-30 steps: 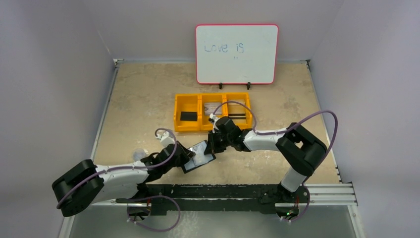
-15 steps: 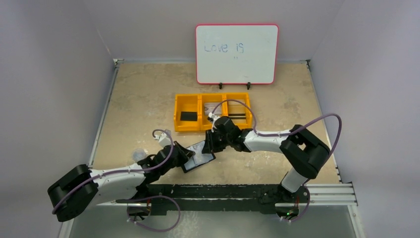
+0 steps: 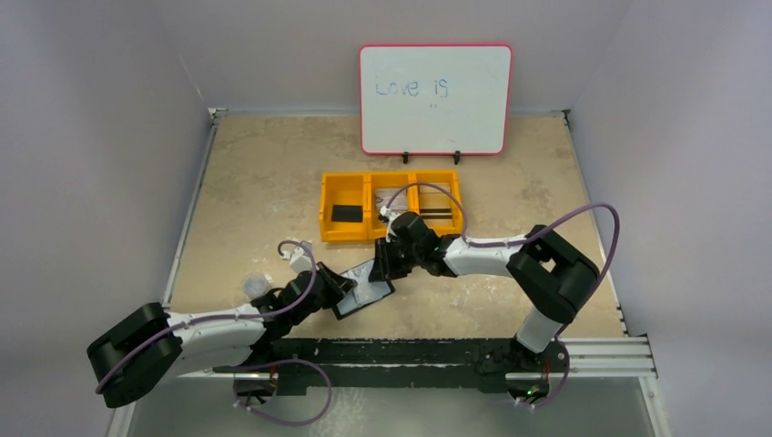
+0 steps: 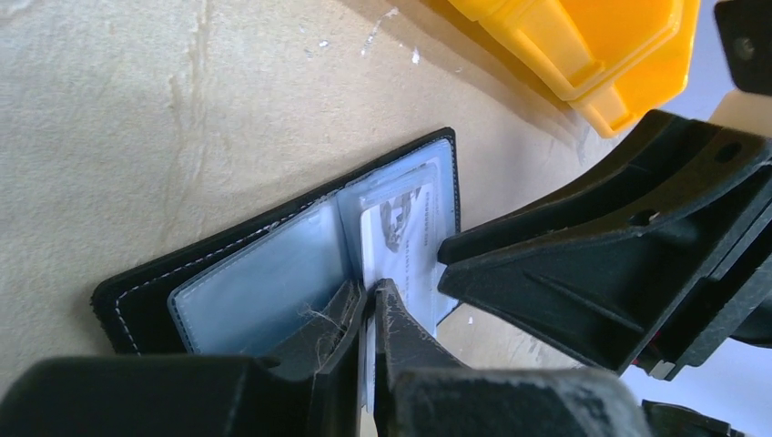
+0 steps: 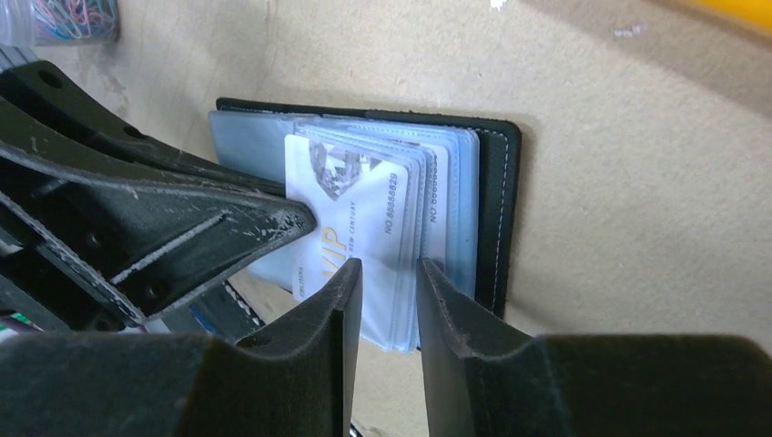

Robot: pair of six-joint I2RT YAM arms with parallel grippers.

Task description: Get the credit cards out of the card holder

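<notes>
The black card holder (image 3: 366,293) lies open on the table between both arms, its clear pockets facing up (image 4: 264,291). A white credit card (image 5: 350,214) with "VIP" print sticks part-way out of a pocket. My left gripper (image 4: 371,293) is shut on that card's edge (image 4: 398,238). Just beside it, my right gripper (image 5: 387,269) is open, with its jaws on either side of the stack of clear pocket sleeves (image 5: 437,209) and not pinching them. In the top view the left gripper (image 3: 337,282) and right gripper (image 3: 378,267) meet over the holder.
A yellow three-compartment tray (image 3: 390,233) stands just behind the holder, with a flat black rectangle (image 3: 346,213) on the left and pale cards (image 3: 393,197) in its other compartments. A whiteboard (image 3: 435,98) stands at the back. A small jar of paper clips (image 3: 256,284) sits by the left arm.
My right gripper has opened and let go of the pocket sleeves. The left gripper has closed fully on the card, and the left arm has drawn back slightly.
</notes>
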